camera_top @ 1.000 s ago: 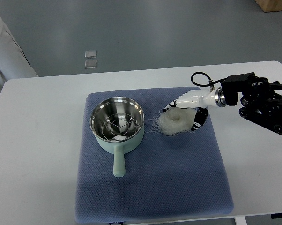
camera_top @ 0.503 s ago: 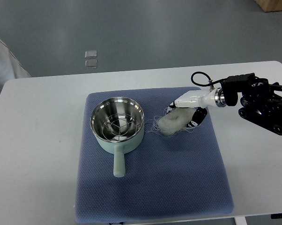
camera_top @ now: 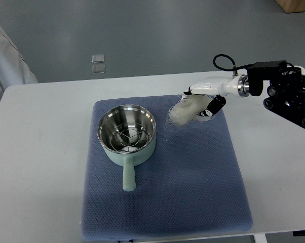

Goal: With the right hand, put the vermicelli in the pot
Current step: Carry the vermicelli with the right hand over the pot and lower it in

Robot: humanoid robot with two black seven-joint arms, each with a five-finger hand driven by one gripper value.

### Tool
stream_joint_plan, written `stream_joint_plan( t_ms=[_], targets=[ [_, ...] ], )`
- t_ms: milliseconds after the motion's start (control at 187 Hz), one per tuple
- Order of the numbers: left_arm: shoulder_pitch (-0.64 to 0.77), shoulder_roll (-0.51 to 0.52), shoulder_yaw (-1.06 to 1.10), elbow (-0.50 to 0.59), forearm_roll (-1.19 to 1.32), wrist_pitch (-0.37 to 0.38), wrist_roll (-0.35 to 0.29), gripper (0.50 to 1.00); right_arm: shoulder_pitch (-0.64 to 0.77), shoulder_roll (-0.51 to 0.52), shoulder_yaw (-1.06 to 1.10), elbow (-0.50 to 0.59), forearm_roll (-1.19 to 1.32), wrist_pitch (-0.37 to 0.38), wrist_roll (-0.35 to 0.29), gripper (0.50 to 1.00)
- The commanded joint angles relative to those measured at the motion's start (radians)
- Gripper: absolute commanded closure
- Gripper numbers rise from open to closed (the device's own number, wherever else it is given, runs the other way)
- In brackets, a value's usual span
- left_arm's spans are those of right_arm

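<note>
A pale green pot (camera_top: 126, 135) with a steel inside and a wire rack stands on the left half of the blue mat (camera_top: 193, 192), handle toward me. My right hand (camera_top: 200, 101) comes in from the right edge and is shut on a clump of white vermicelli (camera_top: 183, 111). The clump hangs above the mat, to the right of the pot, with loose strands trailing down toward the pot's rim. My left arm does not show.
The mat lies on a white table (camera_top: 41, 152). A person's white sleeve (camera_top: 5, 61) shows at the left edge. Two small clear squares (camera_top: 98, 63) lie on the grey floor beyond the table. A wooden box corner (camera_top: 297, 4) sits top right.
My right hand closed on the vermicelli and lifted it off the mat, moving up and slightly back. The pot has not moved.
</note>
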Motion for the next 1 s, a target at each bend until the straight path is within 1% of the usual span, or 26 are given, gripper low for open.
stream_joint_plan(
  t_ms=[0, 198, 278, 422, 610, 797, 888, 995],
  targets=[
    [0.0, 0.0, 0.0, 0.0, 0.0, 0.0, 0.0, 0.5, 0.035, -0.01, 0.002, 0.0, 0.026, 0.006, 0.0, 0.869],
    [0.0, 0.0, 0.0, 0.0, 0.0, 0.001, 0.0, 0.5, 0.127, -0.008, 0.0, 0.0, 0.063, 0.009, 0.0, 0.865],
    [0.0, 0.0, 0.0, 0.0, 0.0, 0.0, 0.0, 0.5, 0.174, 0.001, 0.0, 0.0, 0.063, 0.021, 0.0, 0.865],
    [0.0, 0.0, -0.001, 0.0, 0.0, 0.0, 0.0, 0.5, 0.242, 0.067, 0.0, 0.001, 0.07, 0.035, 0.0, 0.857],
    [0.0, 0.0, 0.0, 0.0, 0.0, 0.0, -0.001, 0.5, 0.246, 0.191, 0.0, 0.009, 0.076, 0.047, 0.0, 0.842],
    [0.0, 0.0, -0.001, 0.0, 0.0, 0.0, 0.0, 0.5, 0.236, 0.291, -0.003, 0.009, 0.072, 0.046, -0.003, 0.836],
    [0.0, 0.0, -0.001, 0.0, 0.0, 0.0, 0.0, 0.5, 0.22, 0.317, -0.015, 0.007, 0.067, 0.046, -0.006, 0.836],
    [0.0, 0.0, -0.001, 0.0, 0.0, 0.0, 0.0, 0.5, 0.182, 0.323, -0.017, 0.004, 0.064, 0.044, -0.011, 0.832]
  ],
)
